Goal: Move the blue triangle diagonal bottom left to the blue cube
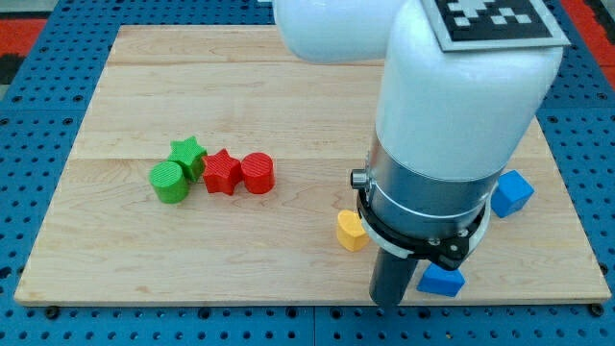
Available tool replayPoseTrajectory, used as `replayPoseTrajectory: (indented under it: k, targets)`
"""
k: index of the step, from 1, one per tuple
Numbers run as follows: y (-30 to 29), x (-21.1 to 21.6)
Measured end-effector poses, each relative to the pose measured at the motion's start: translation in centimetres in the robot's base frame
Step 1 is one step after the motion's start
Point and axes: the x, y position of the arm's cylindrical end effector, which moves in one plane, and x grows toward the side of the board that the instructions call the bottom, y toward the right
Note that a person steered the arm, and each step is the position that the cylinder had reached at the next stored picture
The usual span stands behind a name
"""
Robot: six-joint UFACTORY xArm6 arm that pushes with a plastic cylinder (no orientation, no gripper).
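The blue cube (511,192) sits at the view's right, partly behind the arm's white body. The blue triangle (441,280) lies below and to the left of it, near the board's bottom edge, partly hidden by the arm. My rod comes down just left of the blue triangle; my tip (388,304) is at the board's bottom edge, close beside the triangle's left side. I cannot tell whether it touches the triangle.
A yellow block (352,231) lies left of the arm. At the view's left stand a green star (189,156), a green cylinder (170,182), a red star (221,171) and a red cylinder (258,173) in a tight group on the wooden board (288,86).
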Motion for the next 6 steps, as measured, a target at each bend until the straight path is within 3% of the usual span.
replayPoseTrajectory:
  k: [2, 4, 6]
  targets:
    - [2.4, 0.1]
    - [17.2, 0.0]
    - [21.2, -0.4]
